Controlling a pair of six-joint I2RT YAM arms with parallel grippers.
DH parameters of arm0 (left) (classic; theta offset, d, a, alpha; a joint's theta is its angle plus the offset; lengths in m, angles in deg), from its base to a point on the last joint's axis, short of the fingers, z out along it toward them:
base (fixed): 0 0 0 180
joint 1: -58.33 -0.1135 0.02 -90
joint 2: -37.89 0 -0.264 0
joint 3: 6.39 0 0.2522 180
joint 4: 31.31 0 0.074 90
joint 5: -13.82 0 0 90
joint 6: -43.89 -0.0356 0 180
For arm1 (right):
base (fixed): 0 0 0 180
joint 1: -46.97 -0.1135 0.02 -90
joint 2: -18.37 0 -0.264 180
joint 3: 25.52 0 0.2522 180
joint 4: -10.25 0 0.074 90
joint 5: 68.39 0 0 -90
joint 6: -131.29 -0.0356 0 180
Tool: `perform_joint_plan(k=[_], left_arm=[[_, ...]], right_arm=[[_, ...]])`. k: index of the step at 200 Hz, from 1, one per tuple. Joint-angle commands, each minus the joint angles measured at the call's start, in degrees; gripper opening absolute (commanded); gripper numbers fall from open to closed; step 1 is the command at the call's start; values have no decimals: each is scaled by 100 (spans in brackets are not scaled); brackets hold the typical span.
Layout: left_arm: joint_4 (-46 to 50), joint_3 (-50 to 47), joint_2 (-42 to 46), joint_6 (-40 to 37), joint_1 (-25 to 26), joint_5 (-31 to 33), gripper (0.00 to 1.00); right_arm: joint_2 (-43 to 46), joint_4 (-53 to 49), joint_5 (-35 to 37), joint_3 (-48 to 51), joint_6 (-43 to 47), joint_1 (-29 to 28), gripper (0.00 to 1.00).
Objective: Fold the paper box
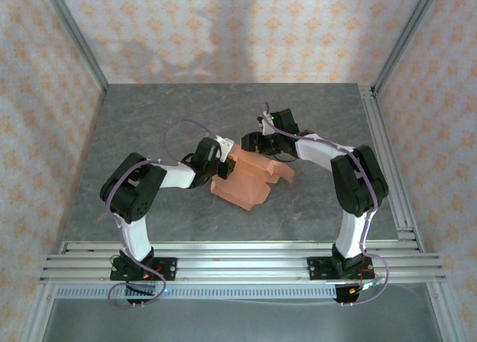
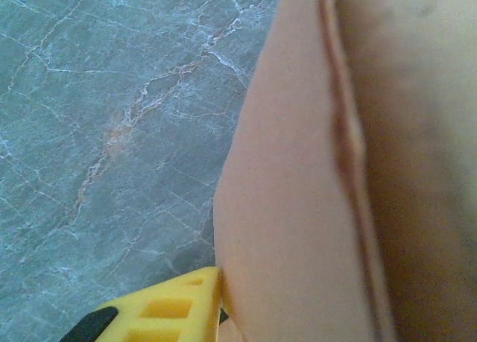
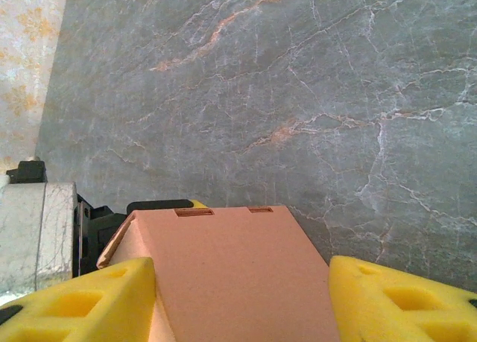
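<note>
Table (image 1: pixel 149 133): grey marbled surface, with the box (image 1: pixel 250 182) near its centre, between the two arms. Box: no longer a flat sheet. Panels are raised into a squat body, but the top view shows an uneven outline with a loose flap on its right side, not a closed rectangle. I judge the task about half done, with the closing flaps and tabs left to do. Left gripper (image 1: pixel 218 162): at the box's left end. Its wrist view shows one yellow pad (image 2: pixel 168 312) against a cardboard wall, so I cannot tell its opening. Right gripper (image 1: pixel 257 143): at the far end, jaws wide and straddling a folded panel, not evidently clamping it. Slots (image 3: pixel 194 211) on that panel's far edge: two, both unfilled.
</note>
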Motion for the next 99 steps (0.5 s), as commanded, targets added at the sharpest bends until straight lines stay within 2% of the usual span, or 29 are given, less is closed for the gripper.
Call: perform_joint_plan(k=[1, 37, 99], left_arm=[[-356, 14, -29, 151, 29, 85, 24], [-597, -57, 30, 297, 22, 27, 29], [-857, -183, 44, 511, 24, 435, 27]], right_arm=[[-221, -628, 478, 88, 322, 10, 60], [-220, -788, 702, 51, 406, 7, 58], [-222, -870, 759, 19, 428, 6, 54]])
